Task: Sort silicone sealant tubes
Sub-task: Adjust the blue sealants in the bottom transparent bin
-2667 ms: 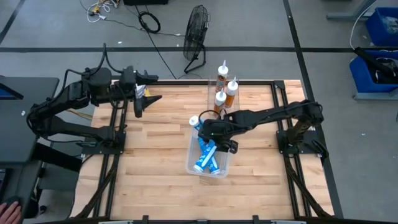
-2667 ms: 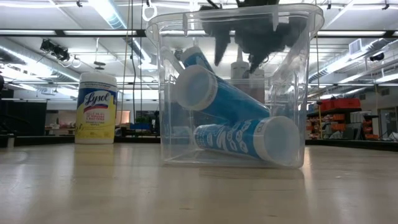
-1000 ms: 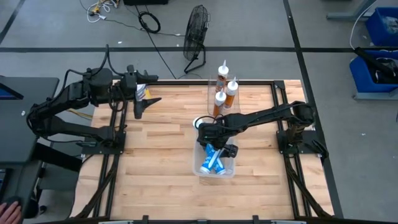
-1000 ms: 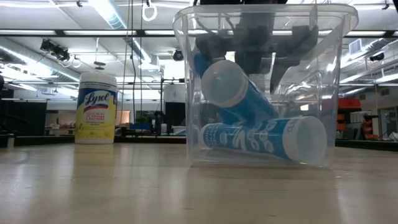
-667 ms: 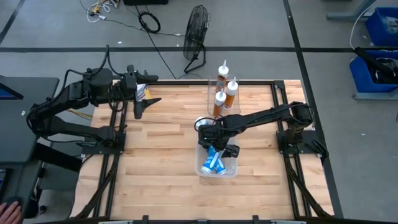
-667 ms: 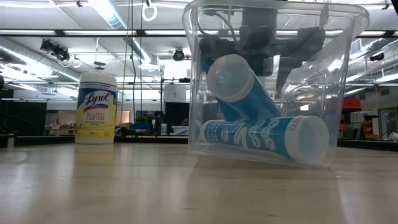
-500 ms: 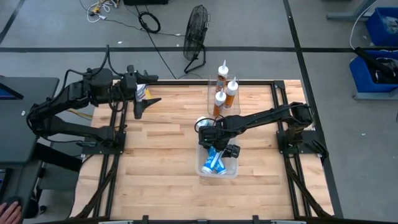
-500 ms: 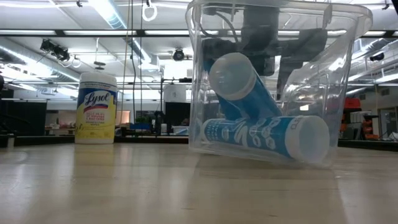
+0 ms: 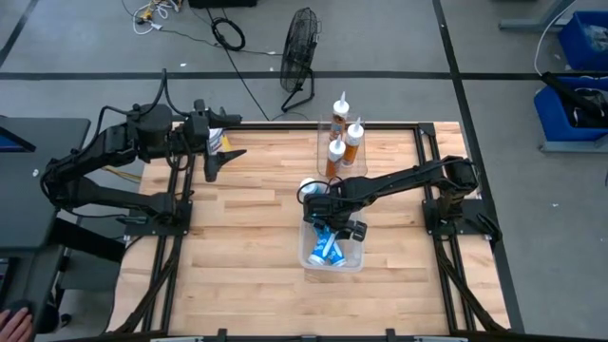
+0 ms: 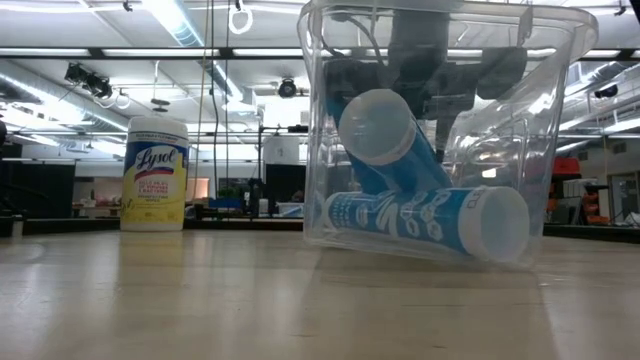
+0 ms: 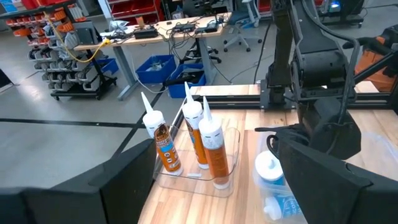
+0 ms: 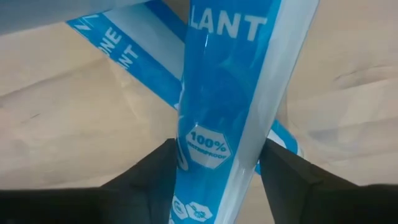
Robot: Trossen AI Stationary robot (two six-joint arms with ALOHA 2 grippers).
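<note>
I see the big wooden worktop (image 9: 237, 247) with a clear bin (image 9: 332, 249) near its middle. My right tool (image 12: 214, 163) reaches down into that bin. Its two fingers (image 12: 149, 174) sit on both sides of a blue tube (image 12: 227, 106), set narrow and right against it, but I cannot tell if they squeeze it. Under it lie other blue tubes (image 10: 425, 218), one flat on the bin floor. The bin looks tipped a little in the low view.

My left tool (image 9: 220, 152) waits over the far left edge of the worktop, spread wide and holding nothing.

Three orange tubes (image 11: 199, 140) stand up in a second clear bin (image 11: 231, 163) at the far edge. A yellow can (image 10: 155, 174) stands on the worktop too. On the floor past the worktop stands a black fan (image 9: 299, 47).
</note>
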